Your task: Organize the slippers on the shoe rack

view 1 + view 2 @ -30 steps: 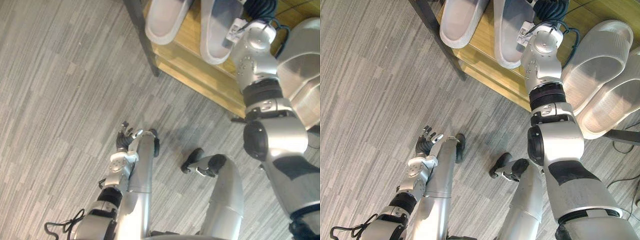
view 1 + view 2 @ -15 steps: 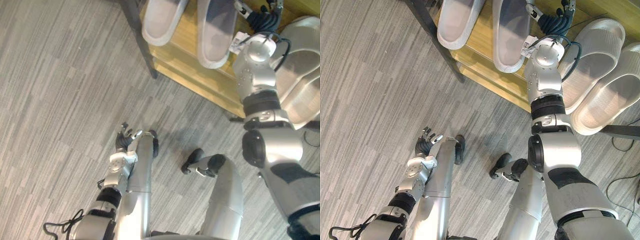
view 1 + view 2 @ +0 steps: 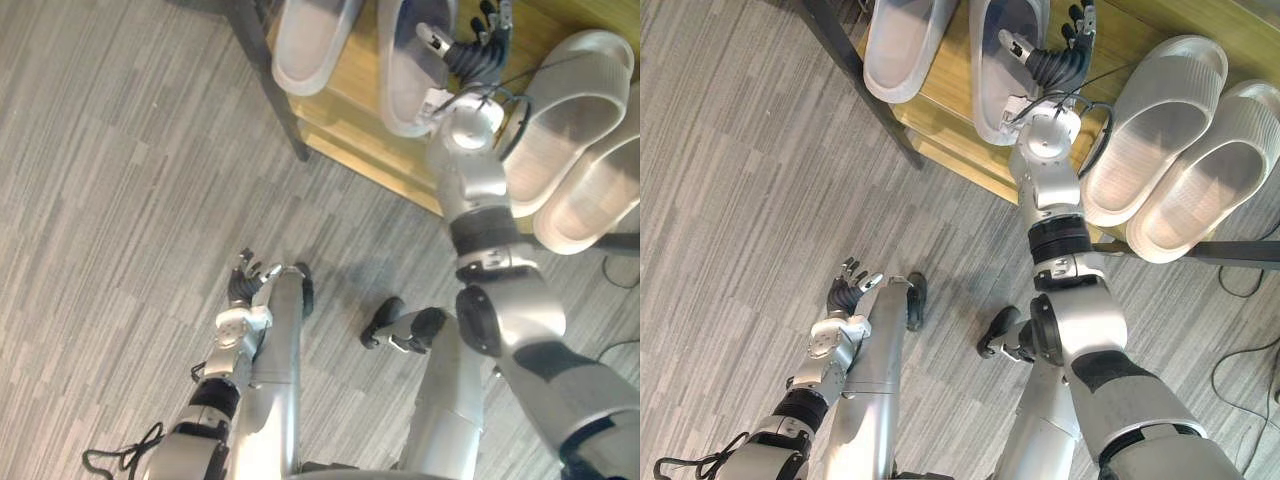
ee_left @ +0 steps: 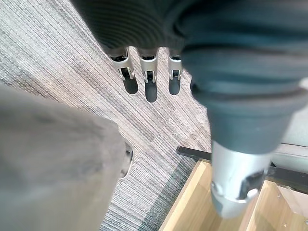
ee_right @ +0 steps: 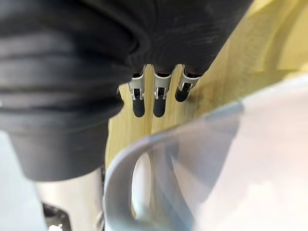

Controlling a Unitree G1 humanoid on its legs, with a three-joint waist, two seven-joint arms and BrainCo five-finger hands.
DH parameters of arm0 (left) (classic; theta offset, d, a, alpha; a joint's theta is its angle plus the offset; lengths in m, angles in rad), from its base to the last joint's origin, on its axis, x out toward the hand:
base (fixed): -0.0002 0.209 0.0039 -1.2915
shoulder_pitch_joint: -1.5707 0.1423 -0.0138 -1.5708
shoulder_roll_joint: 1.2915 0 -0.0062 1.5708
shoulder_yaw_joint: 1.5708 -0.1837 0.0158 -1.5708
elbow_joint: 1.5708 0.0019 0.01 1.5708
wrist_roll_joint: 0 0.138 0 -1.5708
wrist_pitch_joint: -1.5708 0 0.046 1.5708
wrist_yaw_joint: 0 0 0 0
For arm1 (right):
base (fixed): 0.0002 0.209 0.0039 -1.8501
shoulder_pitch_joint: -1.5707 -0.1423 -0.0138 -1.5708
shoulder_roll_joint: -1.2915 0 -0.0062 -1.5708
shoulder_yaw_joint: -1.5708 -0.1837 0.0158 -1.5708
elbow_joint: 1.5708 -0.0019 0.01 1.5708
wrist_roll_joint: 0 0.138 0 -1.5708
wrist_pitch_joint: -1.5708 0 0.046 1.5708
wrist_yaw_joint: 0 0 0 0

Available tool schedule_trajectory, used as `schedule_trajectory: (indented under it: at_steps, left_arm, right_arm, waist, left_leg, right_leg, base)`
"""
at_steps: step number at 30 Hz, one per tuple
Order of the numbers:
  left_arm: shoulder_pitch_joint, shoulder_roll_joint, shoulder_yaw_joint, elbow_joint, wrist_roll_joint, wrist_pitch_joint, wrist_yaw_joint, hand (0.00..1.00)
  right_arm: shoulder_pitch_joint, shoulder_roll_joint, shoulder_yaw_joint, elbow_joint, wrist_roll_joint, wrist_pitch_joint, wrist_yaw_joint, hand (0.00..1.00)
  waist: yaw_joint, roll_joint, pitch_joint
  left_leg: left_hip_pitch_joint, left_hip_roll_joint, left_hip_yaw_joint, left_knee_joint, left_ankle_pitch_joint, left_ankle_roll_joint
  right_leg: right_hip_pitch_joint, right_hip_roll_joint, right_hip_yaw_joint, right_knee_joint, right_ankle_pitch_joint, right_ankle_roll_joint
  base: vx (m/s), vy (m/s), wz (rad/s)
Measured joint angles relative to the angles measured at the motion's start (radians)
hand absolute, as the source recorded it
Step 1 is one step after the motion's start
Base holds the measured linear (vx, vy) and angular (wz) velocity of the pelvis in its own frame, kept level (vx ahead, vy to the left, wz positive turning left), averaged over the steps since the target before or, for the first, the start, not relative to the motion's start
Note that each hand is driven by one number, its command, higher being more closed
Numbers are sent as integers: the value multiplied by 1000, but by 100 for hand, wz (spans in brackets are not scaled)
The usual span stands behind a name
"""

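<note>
Four slippers (image 3: 1160, 120) are sitting on the shoe rack (image 3: 1130, 35); right hand (image 3: 1052, 65) is hovering between pairs, fingers spread; left hand (image 3: 845, 292) is hanging, fingers relaxed.

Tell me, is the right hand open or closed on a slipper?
Open: the right hand shows straight fingers above the shelf, by a slipper, holding nothing.

Leftmost slipper (image 3: 898, 50), second slipper (image 3: 992, 100): far ends cut by top edge in head views.
Shoe rack (image 3: 945, 110): top and right side run out of frame.
Right hand (image 3: 1055, 65) over shelf, thumb across second slipper. Contact: you can't tell.
Right wrist view: slipper rim (image 5: 207, 163) very close, blurred, cropped; you can't tell which slipper.
Outermost slipper (image 3: 600, 195): cut by right edge, left eye view.
</note>
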Motion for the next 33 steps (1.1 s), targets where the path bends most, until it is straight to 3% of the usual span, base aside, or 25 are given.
schedule_trajectory:
  at_steps: [3,16,26,33]
  left_arm:
    - [2,0,9,10,2,15,0,0]
    - [5,-17,49,24,34,30,1,0]
    - [5,-31,76,28,62,31,2,0]
    - [5,-36,79,38,81,31,4,0]
  right_arm:
    - [30,56,-2,-9,2,-4,0,0]
    - [100,133,-5,-48,59,-48,3,0]
    - [94,173,-7,-41,279,-112,32,0]
    - [80,179,-8,1,367,-123,34,0]
  waist:
    - [-1,0,0]
    - [-4,-1,0]
    - [-3,-1,0]
    - [1,-1,0]
  left_leg:
    - [21,7,0,-11,1,-3]
    - [43,6,-13,-51,25,-21]
    - [48,5,-27,-89,49,-38]
    - [62,1,-54,-133,75,-54]
  right_leg:
    - [17,8,-1,-11,3,-2]
    - [47,21,-23,-39,7,-6]
    - [52,32,-39,-62,13,-15]
    - [81,39,-73,-93,17,-22]
  base:
    - [11,4,-5]
    - [-3,1,2]
    - [-6,1,1]
    - [-20,-1,9]
